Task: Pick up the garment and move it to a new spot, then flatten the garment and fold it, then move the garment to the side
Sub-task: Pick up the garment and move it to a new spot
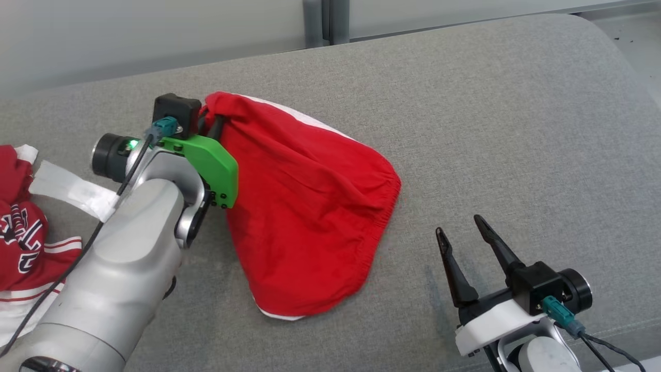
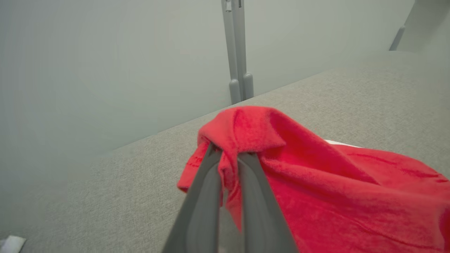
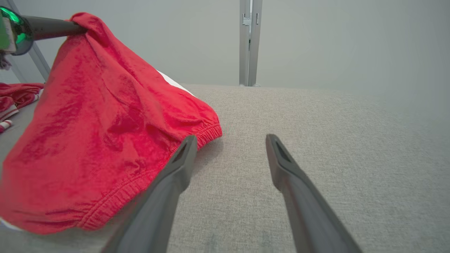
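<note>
- Red garment (image 1: 310,206) lies about mid-way across the grey cushion (image 1: 490,103), one corner hoisted off it and the rest draped down in a slack tent.
- Your left gripper (image 2: 229,154) is clenched on that raised corner, toward the cushion's back-left. The wrist view shows cloth bunched between the two fingers and folded over their tips. It looks a fair bite, though a thin one.
- Your right gripper (image 1: 459,223) hangs released, jaws wide, nothing in them, above the cushion's front-right and just beside the elastic hem (image 3: 207,131).
- The step in hand, as I read it, is to lay the garment down and spread it where it is. Only a corner is up, so lower it and release it here, or the trailing cloth will drag and twist.
- Go slow and steady, because a jerk could slip that thin pinch out.
- Set it down where it is, about mid-cushion, so nothing tangles with the red-and-white pile (image 1: 20,227) at the cushion's left edge.
- Set it down spread. Let the low hem touch first, then lower the corner onto the cushion so the cloth lays out long, not heaped. That should spare you work when flattening.
- The right gripper is well placed to pin the hem once it lands, so bring it in only when the cloth has settled.
</note>
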### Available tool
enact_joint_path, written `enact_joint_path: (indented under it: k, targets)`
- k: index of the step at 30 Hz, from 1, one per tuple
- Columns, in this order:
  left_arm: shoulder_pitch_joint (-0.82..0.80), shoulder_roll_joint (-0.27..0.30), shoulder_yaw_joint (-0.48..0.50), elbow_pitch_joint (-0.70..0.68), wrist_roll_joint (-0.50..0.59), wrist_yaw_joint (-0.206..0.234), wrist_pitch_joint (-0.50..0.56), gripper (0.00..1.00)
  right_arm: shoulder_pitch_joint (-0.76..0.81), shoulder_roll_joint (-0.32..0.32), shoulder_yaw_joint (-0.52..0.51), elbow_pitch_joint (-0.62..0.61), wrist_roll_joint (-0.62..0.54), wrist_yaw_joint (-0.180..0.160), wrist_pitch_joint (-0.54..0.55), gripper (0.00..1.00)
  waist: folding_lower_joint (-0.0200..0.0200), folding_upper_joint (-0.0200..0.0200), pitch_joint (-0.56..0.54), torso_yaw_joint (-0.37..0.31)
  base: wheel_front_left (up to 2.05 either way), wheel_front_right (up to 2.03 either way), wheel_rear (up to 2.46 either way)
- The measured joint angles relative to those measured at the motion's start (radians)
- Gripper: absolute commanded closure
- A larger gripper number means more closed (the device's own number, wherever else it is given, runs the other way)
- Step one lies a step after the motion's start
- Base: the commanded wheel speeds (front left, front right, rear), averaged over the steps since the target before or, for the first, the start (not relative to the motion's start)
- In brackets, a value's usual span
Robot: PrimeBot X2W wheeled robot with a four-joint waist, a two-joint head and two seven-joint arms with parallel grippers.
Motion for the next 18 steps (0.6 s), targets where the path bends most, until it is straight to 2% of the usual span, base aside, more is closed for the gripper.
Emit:
enact_joint_path:
  k: [3, 5, 6, 7, 8, 13, 18]
  targets:
    - [-0.019, -0.003, 0.007, 0.094, 0.011, 0.007, -0.039, 0.86, 0.001, 0.001, 0.026, 0.004, 0.0, 0.0, 0.0, 0.0, 0.0, 0.0, -0.001, 0.004, 0.0, 0.0, 0.0]
    - [-0.021, -0.008, 0.012, 0.152, 0.005, 0.0, -0.058, 0.48, 0.001, 0.001, 0.04, 0.004, 0.002, 0.0, 0.0, 0.0, 0.0, 0.0, -0.002, 0.006, 0.0, 0.0, 0.0]
    - [-0.021, -0.014, 0.013, 0.174, 0.001, -0.004, -0.067, 0.09, 0.002, 0.001, 0.045, 0.005, 0.005, 0.0, 0.0, 0.0, 0.0, 0.0, -0.003, 0.007, 0.0, 0.0, 0.0]
    - [-0.022, -0.021, 0.015, 0.197, -0.005, -0.012, -0.07, 0.09, 0.002, 0.0, 0.052, 0.005, 0.007, 0.0, 0.0, 0.0, 0.0, 0.0, -0.003, 0.008, 0.0, 0.0, 0.0]
    - [-0.023, -0.029, 0.015, 0.218, -0.01, -0.021, -0.071, 0.0, 0.002, 0.001, 0.058, 0.006, 0.009, 0.0, 0.0, 0.0, 0.0, 0.0, -0.004, 0.009, 0.0, 0.0, 0.0]
    - [-0.028, -0.05, 0.01, 0.286, -0.015, -0.029, -0.106, 0.0, 0.011, 0.0, 0.105, 0.012, 0.009, 0.0, 0.0, 0.0, 0.0, 0.0, -0.013, 0.021, 0.0, 0.0, 0.0]
    - [-0.038, -0.056, 0.028, 0.272, -0.013, -0.013, -0.159, 0.0, 0.031, 0.001, 0.191, 0.038, 0.009, 0.0, 0.0, 0.0, 0.0, 0.0, -0.023, 0.044, 0.0, 0.0, 0.0]
